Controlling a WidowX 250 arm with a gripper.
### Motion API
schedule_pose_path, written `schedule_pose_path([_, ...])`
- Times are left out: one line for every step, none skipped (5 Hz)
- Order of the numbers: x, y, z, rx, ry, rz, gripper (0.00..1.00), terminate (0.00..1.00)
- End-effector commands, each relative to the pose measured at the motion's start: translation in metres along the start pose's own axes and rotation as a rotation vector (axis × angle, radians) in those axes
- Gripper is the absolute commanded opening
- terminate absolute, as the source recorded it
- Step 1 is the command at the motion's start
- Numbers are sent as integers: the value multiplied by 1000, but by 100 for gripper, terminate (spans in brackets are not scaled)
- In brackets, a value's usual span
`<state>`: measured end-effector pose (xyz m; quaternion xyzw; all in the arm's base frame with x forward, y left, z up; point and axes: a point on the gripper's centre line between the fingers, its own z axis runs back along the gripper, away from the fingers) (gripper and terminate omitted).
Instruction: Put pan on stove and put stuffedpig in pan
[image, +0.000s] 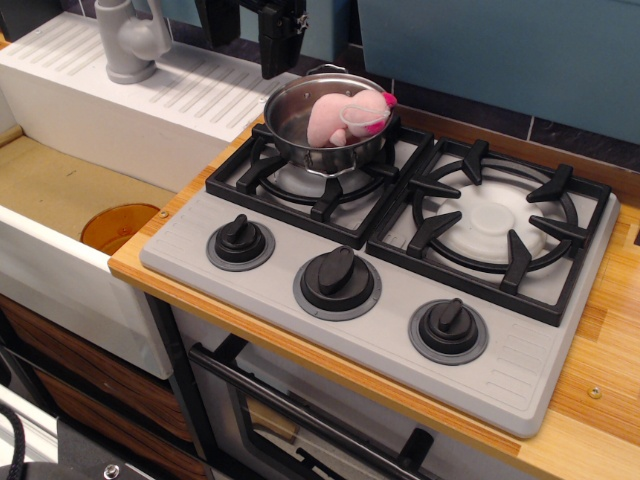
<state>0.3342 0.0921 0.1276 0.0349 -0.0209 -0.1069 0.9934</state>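
Lying on its side inside the single steel pan (325, 125), one pink stuffedpig (345, 118) rests against the right-hand inner wall, its darker pink snout or foot poking just over the rim and a thin white string loop draped across its body. The pan sits on the rear-left of the stove (380, 310), centred on one of two black grated burners; the second burner (495, 220), to the right, shows its white disc. Three black round knobs (338, 280) line the grey front panel. The stove rests on a wooden tabletop (600, 400), with an oven door and handle below its front edge. To the left lies a white sink (70, 200) with an orange-brown bowl in it, a ribbed white draining board behind it and one grey tap (130, 40) at the back. A dark tiled strip and blue panel form the rear wall. The black gripper (275, 40) hangs at the top edge of the frame, above and just left of the pan's back rim, apart from the toy and holding nothing. Its fingers (280, 45) are largely cropped and dark against the background, so whether they are spread or closed cannot be told. Nothing stands between the gripper and the pan.
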Motion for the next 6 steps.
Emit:
schedule_pose_path([10, -5, 21, 26, -63, 7, 100, 0])
schedule_pose_path([12, -6, 23, 25, -67, 10, 100, 0])
schedule_pose_path([16, -10, 27, -20, -80, 25, 100, 0])
schedule_pose_path([18, -13, 29, -20, -84, 38, 100, 0])
schedule_pose_path([20, -16, 30, -16, -82, 47, 100, 0])
schedule_pose_path([21, -19, 24, 58, -83, 71, 100, 100])
